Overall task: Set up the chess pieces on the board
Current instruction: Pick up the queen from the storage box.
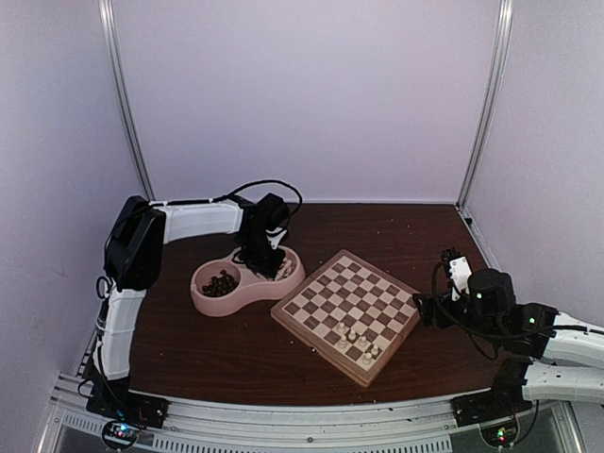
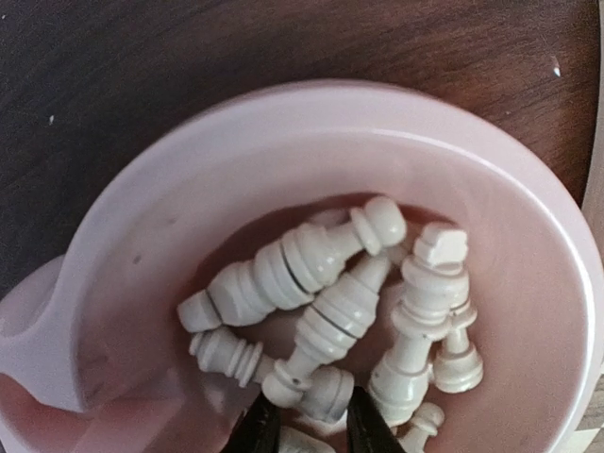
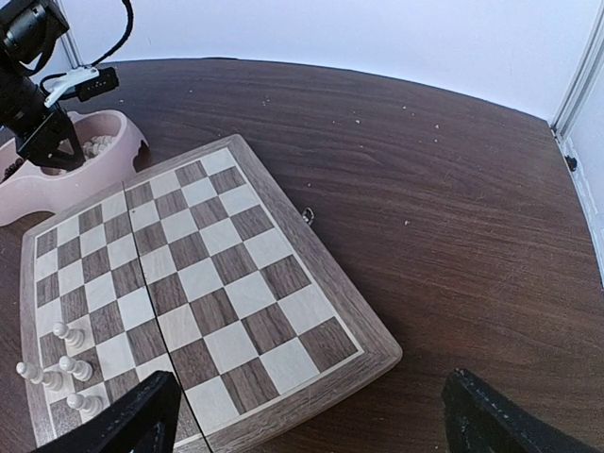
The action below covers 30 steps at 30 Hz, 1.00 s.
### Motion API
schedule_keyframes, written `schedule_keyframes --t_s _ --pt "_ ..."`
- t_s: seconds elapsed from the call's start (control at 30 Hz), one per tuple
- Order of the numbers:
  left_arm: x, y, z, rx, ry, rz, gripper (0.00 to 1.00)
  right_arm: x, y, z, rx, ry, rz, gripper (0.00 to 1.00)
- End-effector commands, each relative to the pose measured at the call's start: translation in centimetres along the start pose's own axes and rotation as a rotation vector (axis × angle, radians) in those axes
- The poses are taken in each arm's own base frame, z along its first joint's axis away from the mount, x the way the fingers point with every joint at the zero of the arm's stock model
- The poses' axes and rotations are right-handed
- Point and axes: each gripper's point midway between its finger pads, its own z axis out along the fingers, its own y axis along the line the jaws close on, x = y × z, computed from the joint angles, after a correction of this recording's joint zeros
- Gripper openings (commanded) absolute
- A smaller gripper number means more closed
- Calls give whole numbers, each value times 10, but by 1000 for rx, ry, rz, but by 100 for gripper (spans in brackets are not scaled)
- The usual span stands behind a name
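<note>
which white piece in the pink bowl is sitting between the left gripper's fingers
The short piece at the bottom edge of the left wrist view, its rounded end inside the left gripper; the rest lie beyond the fingertips.

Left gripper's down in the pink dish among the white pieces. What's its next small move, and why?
Probably close the fingers: the left gripper is still part open around one white piece, and the board holds only a few pieces.
</note>
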Motion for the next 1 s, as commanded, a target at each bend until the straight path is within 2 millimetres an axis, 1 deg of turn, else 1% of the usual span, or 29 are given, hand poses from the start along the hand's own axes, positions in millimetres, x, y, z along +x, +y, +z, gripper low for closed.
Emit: schedule_keyframes --t_s 0.0,0.1,0.23,0.3,0.33,0.37,0.43,0.57,0.83,0.93,0.97 --pt "-6 7 11 -25 0 10 26 -11 2 -2 -9 -29 19 100" --pt "-5 8 12 -26 5 11 23 -11 2 -2 -9 -28 18 100" --pt "-7 7 0 -20 -10 11 15 -11 2 -2 -8 -27 18 100" --pt "-9 8 -11 -17 -27 8 14 -11 2 -1 -8 -27 18 100" --pt "-11 8 -21 -14 -44 5 14 -10 2 -1 -8 -26 16 100" --pt "-10 8 -24 -13 -48 2 13 -10 2 -1 -8 -25 18 100" --pt "-12 8 -42 -3 -78 -4 13 -11 2 -1 -9 -26 18 100" --pt "-14 5 -64 24 -125 -12 13 -11 3 -1 -11 -25 17 100" --pt "-11 4 -79 48 -147 -27 12 -10 3 -1 -12 -24 17 100" --pt "-12 -1 -89 83 -169 -30 12 -10 3 -1 -12 -24 16 100" --pt "-11 -8 -93 124 -174 -26 12 -11 3 -1 -13 -25 17 100"
